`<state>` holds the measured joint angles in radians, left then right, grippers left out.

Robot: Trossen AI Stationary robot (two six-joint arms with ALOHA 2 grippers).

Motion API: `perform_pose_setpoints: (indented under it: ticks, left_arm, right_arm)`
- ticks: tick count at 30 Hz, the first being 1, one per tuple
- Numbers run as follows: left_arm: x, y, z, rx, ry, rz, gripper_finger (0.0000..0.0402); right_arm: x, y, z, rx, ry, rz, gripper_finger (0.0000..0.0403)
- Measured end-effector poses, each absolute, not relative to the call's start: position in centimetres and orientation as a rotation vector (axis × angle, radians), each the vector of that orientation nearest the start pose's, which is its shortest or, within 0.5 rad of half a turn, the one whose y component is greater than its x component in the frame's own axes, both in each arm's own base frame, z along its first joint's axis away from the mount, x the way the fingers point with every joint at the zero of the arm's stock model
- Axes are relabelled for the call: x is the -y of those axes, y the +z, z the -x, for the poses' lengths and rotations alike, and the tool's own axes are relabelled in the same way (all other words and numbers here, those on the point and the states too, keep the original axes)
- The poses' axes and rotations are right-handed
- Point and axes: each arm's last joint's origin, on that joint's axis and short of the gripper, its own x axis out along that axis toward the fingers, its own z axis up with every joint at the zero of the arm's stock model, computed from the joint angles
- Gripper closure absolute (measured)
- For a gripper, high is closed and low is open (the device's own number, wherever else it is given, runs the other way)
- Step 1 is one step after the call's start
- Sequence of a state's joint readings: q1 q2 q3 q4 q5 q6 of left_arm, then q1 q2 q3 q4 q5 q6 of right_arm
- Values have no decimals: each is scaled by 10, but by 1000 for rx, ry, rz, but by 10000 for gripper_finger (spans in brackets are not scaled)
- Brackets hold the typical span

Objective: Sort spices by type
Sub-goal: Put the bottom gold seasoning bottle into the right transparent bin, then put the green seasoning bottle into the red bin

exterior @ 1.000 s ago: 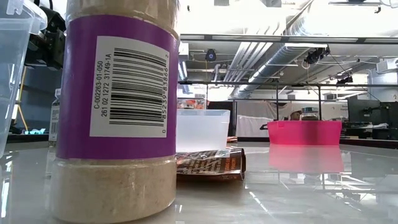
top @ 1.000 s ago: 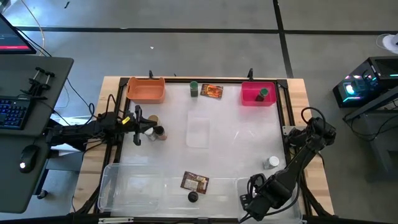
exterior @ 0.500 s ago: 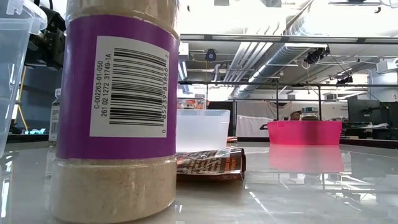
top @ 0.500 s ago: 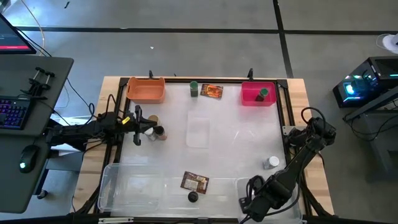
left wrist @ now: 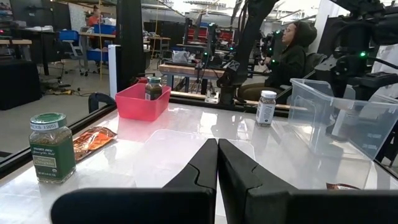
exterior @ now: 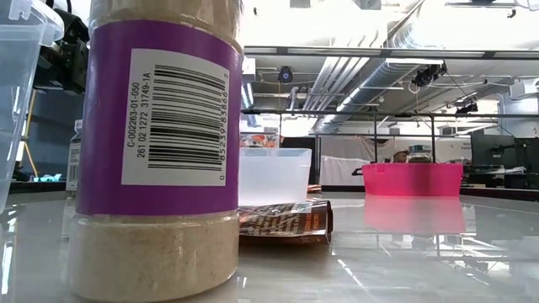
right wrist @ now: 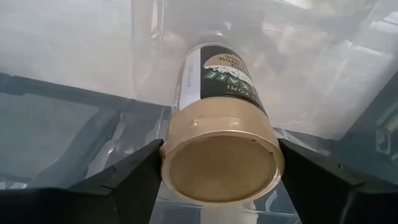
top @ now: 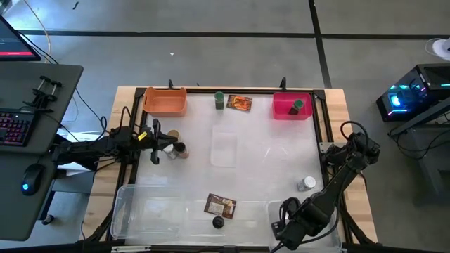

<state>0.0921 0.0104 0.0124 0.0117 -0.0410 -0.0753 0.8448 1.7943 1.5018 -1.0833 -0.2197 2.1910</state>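
Right gripper (right wrist: 219, 177) held a tan-lid jar (right wrist: 219, 134) clamped between its fingers, down at the near-right corner over the clear tray (top: 309, 208). Only the right wrist view showed that grip; from the high view the jar was hidden under the arm.

Left gripper (left wrist: 217, 163) sat at the left edge with fingers pressed together, holding nothing, just beside three small jars (top: 174, 145).

Risks, as I judged them:
- The jar was held by its lid end and lying tilted, so it could slip or pivot on release and roll in the tray.
- The tray wall was close to the fingers; a clip on the rim would shove the tray.

Other spices: green-lid jar (left wrist: 51, 145) and orange packet (left wrist: 91, 140) at the far edge, one jar in the pink bin (top: 291, 107), white-lid jar (top: 306, 184) near right, a packet (top: 220, 205) and black-lid jar (top: 218, 223) near middle.

Low view showed the black-lid jar's purple label, large in the frame; the grip was out of sight there.
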Motion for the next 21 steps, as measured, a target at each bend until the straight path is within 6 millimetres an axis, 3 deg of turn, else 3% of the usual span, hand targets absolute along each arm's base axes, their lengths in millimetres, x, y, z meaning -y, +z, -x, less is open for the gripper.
perform_pose_setpoints:
  ticks: [14,21]
  left_arm:
    - [-10,168,-97,19,132,75,401]
    - [-10,168,-97,19,132,75,401]
  right_arm:
    - [-266,255,-225,-1598,-860,-1212,53]
    - [-272,282,-226,-1718,-679,-1171,52]
